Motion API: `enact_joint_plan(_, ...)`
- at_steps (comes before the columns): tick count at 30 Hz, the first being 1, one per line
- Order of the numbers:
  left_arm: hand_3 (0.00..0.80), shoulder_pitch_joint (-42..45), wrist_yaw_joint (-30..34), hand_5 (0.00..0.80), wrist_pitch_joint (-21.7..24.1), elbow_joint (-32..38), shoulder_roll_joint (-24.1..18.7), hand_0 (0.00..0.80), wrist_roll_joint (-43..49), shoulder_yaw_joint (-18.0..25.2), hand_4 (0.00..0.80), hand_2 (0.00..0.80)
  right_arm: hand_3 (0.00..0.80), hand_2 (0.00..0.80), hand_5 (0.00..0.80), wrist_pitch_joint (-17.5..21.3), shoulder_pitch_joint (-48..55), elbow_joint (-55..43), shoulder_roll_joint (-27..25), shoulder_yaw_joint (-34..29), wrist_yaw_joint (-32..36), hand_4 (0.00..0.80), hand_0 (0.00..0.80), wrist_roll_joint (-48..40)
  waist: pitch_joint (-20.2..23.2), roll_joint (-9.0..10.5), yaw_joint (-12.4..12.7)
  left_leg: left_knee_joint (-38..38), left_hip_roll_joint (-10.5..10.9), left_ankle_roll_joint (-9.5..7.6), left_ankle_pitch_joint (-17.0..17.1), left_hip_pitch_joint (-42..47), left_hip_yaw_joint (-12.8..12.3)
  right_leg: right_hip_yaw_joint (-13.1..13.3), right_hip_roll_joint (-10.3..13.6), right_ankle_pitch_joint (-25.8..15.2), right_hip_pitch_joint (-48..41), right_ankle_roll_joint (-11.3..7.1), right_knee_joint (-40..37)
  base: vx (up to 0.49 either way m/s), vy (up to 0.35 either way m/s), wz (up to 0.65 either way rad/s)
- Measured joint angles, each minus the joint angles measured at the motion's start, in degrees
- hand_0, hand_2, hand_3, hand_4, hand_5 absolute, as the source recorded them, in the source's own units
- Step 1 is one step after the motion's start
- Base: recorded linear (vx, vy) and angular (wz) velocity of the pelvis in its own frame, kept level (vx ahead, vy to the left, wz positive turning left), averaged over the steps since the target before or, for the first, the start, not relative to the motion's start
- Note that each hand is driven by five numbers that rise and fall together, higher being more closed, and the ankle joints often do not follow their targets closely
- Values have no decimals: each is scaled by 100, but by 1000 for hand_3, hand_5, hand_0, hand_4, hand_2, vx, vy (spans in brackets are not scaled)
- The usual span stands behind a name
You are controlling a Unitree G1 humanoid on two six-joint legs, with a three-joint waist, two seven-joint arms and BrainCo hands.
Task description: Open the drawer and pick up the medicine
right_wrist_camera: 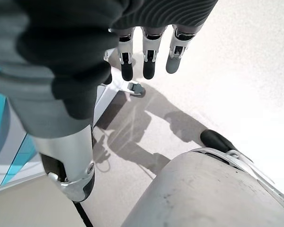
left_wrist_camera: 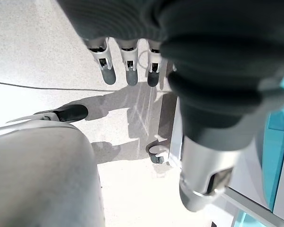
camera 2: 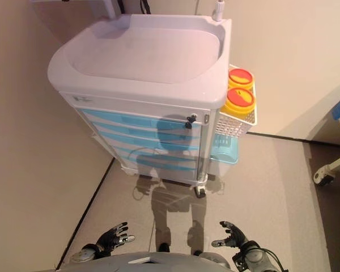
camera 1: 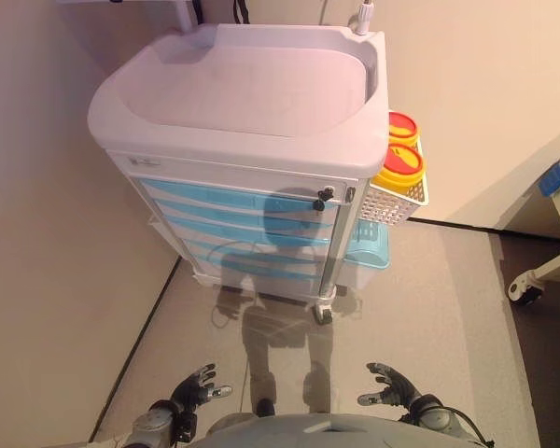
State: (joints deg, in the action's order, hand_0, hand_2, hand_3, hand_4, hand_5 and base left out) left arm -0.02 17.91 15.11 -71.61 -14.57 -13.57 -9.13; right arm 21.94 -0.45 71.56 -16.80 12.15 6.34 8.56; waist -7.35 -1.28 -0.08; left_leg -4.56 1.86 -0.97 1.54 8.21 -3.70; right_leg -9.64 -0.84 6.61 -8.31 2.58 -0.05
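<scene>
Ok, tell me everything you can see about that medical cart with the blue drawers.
The cart stands against the wall, pale grey, plastic-looking, with a raised-rim tray top. Its front holds a stack of light blue drawers, all shut, beside a small dark lock knob. A white basket on its right side carries two yellow, red-lidded containers. It rests on casters. Neither robot hand touches it.

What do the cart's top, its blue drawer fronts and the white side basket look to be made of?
The cart's top looks like moulded plastic, pale grey with a soft sheen and rounded raised rims. The drawer fronts seem smooth light-blue plastic, faintly glossy; all sit closed. The side basket appears to be white perforated plastic or coated wire; the lattice shows, the material stays open. Both hands, left and right, hang open, touching nothing.
</scene>
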Motion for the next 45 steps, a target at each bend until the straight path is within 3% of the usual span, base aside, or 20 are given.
enact_joint_plan(13, 0, 12, 50, 0, 0, 0, 0, 0, -218, 17, 0, 0, 0, 0, 0, 0, 4, 2, -3, -1, 6, 0, 0, 24, -6, 14, 2, 0, 0, 0, 0, 0, 3, -2, 0, 0, -2, 0, 5, 26, 10, 0)
enact_joint_plan(21, 0, 40, 63, 0, 5, -11, 4, 0, -701, 264, 0, 0, 0, 0, 0, 0, -41, 27, -11, -11, 7, 0, 0, 81, -79, 70, 7, 56, 4, -1, -1, -128, 23, -7, 9, 3, 136, 0, 121, 31, 41, 1)
enact_joint_plan(25, 0, -364, 181, 0, 90, -12, -1, 0, -1215, 263, 0, 0, 0, 0, 0, 4, -463, 6, -80, -8, -59, 0, 0, -173, -497, 54, 31, 479, -3, -25, -14, -838, -20, -31, 69, 14, 907, -5, 625, -212, 52, -9)
enact_joint_plan(29, 0, -1096, 559, 0, 509, 13, -6, 0, -2145, 277, 0, 0, 0, 0, 0, 272, -980, -2, -238, -12, -324, 0, 0, -474, -1245, 58, 48, 1230, 17, -126, -109, -1746, -145, -68, 241, 155, 1905, 6, 1569, -127, 26, -11)
enact_joint_plan(34, 0, -1499, 994, 0, 653, 703, -29, 0, -3374, 363, 0, 0, 0, 0, 0, 334, -1146, -281, -238, -15, -785, 0, 0, -536, -1853, 254, 13, 2154, 7, -200, -397, -2623, -406, 149, 370, 344, 2894, 25, 2530, -47, 38, -19)
enact_joint_plan(40, 0, -2114, 1060, 0, 768, 1919, -99, 0, -4551, 374, 0, 0, 0, 0, 0, 281, -1244, -710, -364, 0, -1046, 0, 0, -572, -2087, 412, -143, 3488, -195, -295, -855, -3823, -601, 468, 251, 397, 4002, 18, 3349, 11, 44, -30)
enact_joint_plan(45, 0, -2859, 1334, 0, 784, 2455, -296, 0, -5680, 427, 0, 0, 0, 0, 0, 139, -1212, -1169, -431, 51, -1105, 0, 0, -741, -2242, 519, -402, 3934, -273, -341, -1030, -4193, -646, 604, 191, 383, 4336, -4, 3595, 21, 4, -22)
